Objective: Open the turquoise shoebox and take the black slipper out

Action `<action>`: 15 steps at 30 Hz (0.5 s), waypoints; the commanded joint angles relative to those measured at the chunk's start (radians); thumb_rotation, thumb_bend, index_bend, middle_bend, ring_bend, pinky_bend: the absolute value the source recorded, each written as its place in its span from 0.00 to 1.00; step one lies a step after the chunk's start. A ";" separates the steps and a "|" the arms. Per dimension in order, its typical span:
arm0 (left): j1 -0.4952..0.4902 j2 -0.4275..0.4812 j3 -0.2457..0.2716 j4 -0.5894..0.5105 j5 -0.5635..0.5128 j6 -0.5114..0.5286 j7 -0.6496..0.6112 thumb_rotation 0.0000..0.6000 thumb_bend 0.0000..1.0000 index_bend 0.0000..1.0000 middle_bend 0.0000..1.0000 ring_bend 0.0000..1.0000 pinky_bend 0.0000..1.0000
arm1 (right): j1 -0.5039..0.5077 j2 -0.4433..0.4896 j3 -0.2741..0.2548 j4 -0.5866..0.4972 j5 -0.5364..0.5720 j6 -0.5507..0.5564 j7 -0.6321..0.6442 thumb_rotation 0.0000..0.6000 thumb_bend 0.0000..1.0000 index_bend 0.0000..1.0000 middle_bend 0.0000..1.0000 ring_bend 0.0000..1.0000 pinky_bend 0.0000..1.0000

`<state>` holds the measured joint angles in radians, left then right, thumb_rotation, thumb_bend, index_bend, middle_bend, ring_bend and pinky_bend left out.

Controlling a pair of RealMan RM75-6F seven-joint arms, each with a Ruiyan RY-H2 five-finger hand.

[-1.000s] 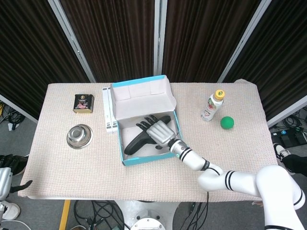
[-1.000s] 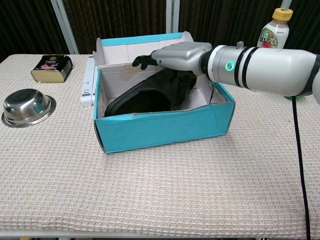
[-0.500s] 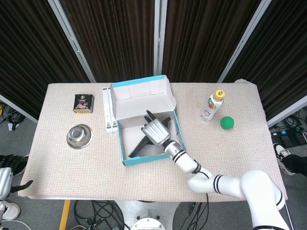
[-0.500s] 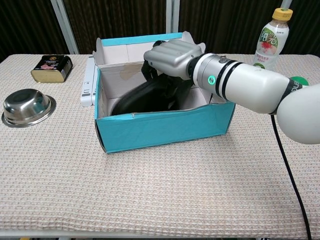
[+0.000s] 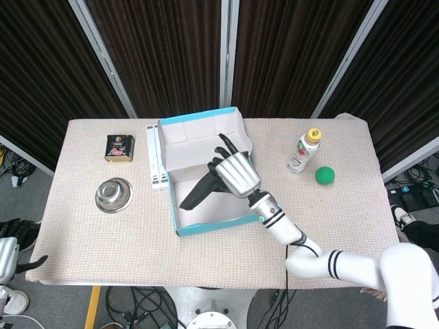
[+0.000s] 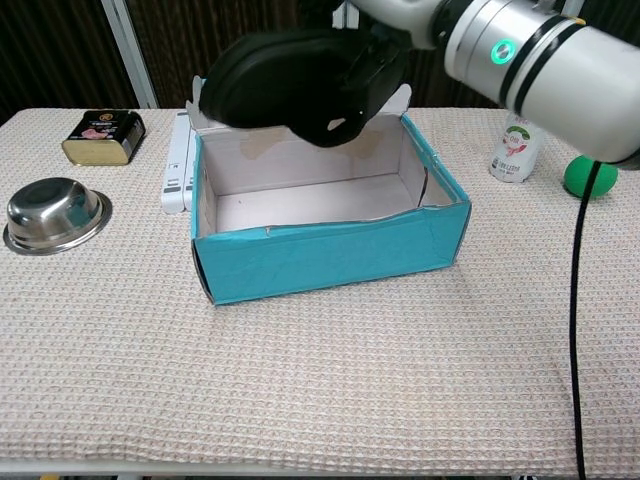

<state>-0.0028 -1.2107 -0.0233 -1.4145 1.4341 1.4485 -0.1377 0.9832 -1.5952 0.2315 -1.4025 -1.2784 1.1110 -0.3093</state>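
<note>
Up high, the right hand (image 5: 236, 172) holds the black slipper (image 6: 290, 82) in its fingers (image 5: 225, 145) — right above the open blue box (image 6: 330, 255).

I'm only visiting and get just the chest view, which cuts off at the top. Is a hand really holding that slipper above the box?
Observer: Yes. The head view shows the right hand gripping one end of the slipper, above the box.
Operator: Is anything else in the box? The front wall hides part of the floor.
Observer: From above, the floor that shows around the slipper and hand is bare white.
Operator: The arm hides the bottle's top. What's up there?
Observer: The bottle has a yellow cap and stands upright next to the ball.
</note>
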 commanded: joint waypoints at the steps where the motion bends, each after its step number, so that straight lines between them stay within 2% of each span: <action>1: -0.003 0.001 -0.001 0.000 0.001 -0.003 0.002 1.00 0.02 0.31 0.24 0.13 0.14 | -0.090 0.150 0.005 -0.144 -0.040 0.071 0.076 1.00 0.38 0.78 0.62 0.25 0.00; 5: -0.009 0.001 -0.002 -0.007 0.007 -0.003 0.007 1.00 0.02 0.31 0.24 0.13 0.14 | -0.181 0.320 -0.039 -0.265 -0.076 0.084 0.180 1.00 0.38 0.78 0.62 0.25 0.00; 8: -0.011 0.001 -0.002 -0.014 0.009 -0.003 0.014 1.00 0.02 0.31 0.24 0.13 0.14 | -0.244 0.435 -0.108 -0.305 -0.137 0.074 0.258 1.00 0.38 0.77 0.62 0.25 0.00; 11: -0.013 0.005 -0.002 -0.026 0.010 -0.003 0.023 1.00 0.02 0.31 0.25 0.13 0.14 | -0.305 0.501 -0.183 -0.298 -0.199 0.080 0.310 1.00 0.38 0.76 0.62 0.25 0.00; 15: -0.019 0.007 -0.005 -0.041 0.009 -0.009 0.034 1.00 0.02 0.31 0.24 0.13 0.14 | -0.370 0.521 -0.256 -0.251 -0.252 0.092 0.333 1.00 0.38 0.75 0.62 0.24 0.00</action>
<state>-0.0203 -1.2043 -0.0275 -1.4532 1.4430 1.4415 -0.1059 0.6497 -1.0916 0.0136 -1.6714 -1.4970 1.1935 0.0002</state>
